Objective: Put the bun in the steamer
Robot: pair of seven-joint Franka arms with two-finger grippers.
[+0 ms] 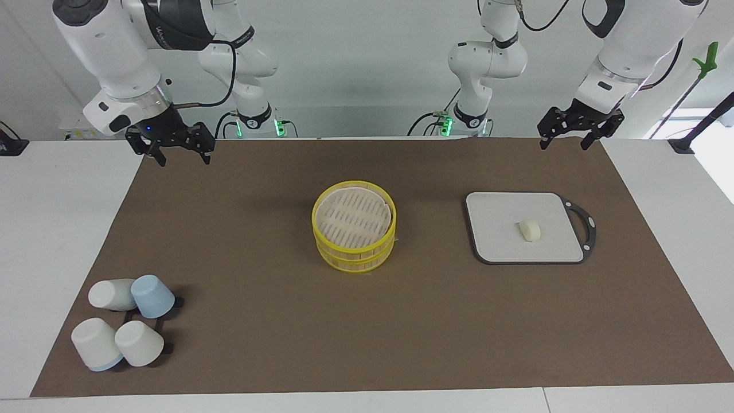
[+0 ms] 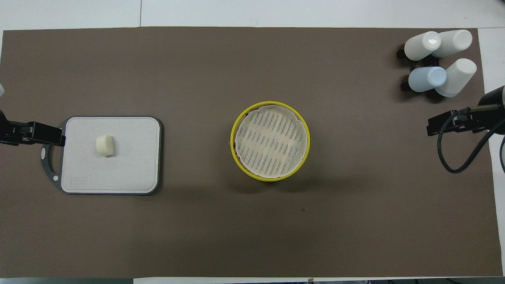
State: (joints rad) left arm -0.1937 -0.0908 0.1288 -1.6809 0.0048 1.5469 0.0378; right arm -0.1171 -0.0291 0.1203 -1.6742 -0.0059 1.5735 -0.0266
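While the bun (image 1: pixel 530 230) lies on the board (image 1: pixel 499 252) — both jaws raised, spread, empty, well apart.

You see the bun (image 1: pixel 530 230), a small cream oblong lump, lying on its side on the grey board (image 1: pixel 499 226), off to one side of the left arm's fingers (image 1: pixel 544 135). The steamer (image 1: pixel 354 233), yellow-rimmed with a slatted tan floor, stands upright and open midway between both arms' fingers.

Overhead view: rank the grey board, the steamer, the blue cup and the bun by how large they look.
1. grey board
2. steamer; it stands taller, so nearer the camera, yet looks smaller than the board
3. blue cup
4. bun
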